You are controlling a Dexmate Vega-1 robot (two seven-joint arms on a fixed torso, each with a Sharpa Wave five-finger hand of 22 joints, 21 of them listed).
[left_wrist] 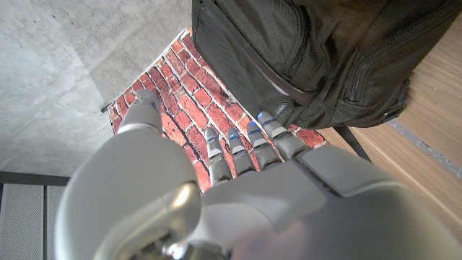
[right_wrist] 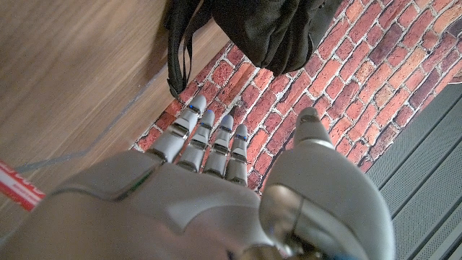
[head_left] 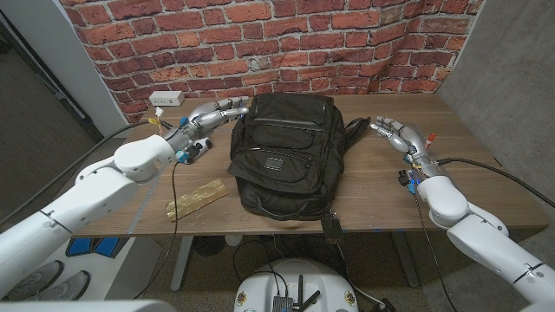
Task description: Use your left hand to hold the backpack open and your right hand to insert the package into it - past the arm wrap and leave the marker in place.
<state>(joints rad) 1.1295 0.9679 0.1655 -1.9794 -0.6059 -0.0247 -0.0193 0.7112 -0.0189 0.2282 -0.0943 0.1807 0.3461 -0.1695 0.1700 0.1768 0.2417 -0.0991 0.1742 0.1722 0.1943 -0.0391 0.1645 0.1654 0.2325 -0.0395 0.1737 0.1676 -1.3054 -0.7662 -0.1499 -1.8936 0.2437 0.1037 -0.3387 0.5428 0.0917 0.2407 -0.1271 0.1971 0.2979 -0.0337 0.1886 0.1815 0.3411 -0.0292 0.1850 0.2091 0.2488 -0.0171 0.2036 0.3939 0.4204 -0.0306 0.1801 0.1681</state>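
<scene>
Black backpack (head_left: 284, 156) lies on the wooden bench (head_left: 486, 186), roughly mid-bench, its top toward the far edge by the brick wall (head_left: 260, 35). From the head view its zippers look closed; no opening visible. One strap (right_wrist: 175, 54) trails off toward the right edge.

Package: a flat gold-coloured pack (head_left: 197, 198) lies on the bench just beside the backpack's near-left corner, close to the front edge. Untouched by either hand.

Left hand (head_left: 211, 115): at the backpack's far-left corner, fingers (left_wrist: 245, 148) extended and slightly apart, holding nothing. Fingertips sit just beside the fabric; cannot tell whether they touch it.

Right hand (head_left: 396, 133): near the bench's right side, apart from the backpack, fingers (right_wrist: 209, 133) straight and loosely spread, holding nothing.

A white power strip (head_left: 166, 99) sits at the far-left corner. A red-and-white striped stick (right_wrist: 22, 186) lies on the bench by the right hand; possibly the marker, not certain. Arm wrap not identifiable.

Step in hand (judgement): the very start, approach to the bag. Nothing opened, nothing grasped.

Next move calls for: left fingers finding the top zipper or flap and lifting it to make a mouth. The right hand then has to cross in front of the bag to reach the package on the far side, an awkward reach.
</scene>
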